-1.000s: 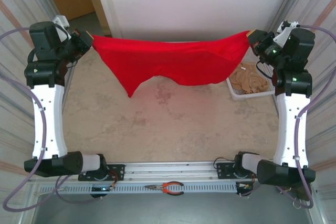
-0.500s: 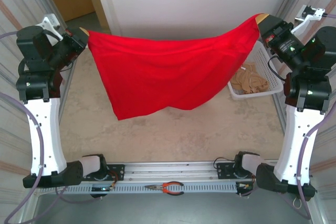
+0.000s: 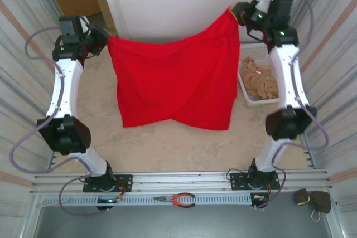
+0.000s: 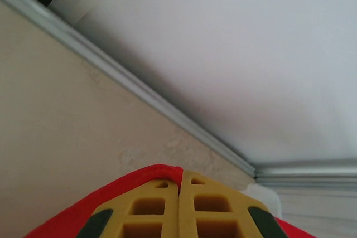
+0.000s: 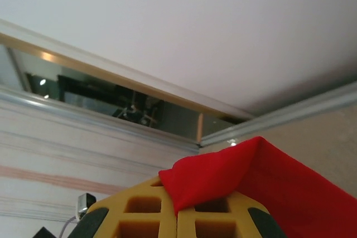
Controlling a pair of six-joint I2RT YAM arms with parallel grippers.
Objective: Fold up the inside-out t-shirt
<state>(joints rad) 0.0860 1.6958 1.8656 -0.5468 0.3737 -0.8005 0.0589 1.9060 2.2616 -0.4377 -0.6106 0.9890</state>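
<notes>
Between the left gripper [image 3: 106, 40] and the right gripper [image 3: 233, 14], each clamped on a top corner, the inside-out t-shirt [image 3: 173, 82] hangs below both, its held edge running left to right.

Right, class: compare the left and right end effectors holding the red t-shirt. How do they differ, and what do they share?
The right end effector sits farther up the overhead picture than the left end effector, so the t-shirt hangs with a sloping top edge. A red corner flops over the right one's fingertips; the left one's are bare. Both are shut on the t-shirt.
</notes>
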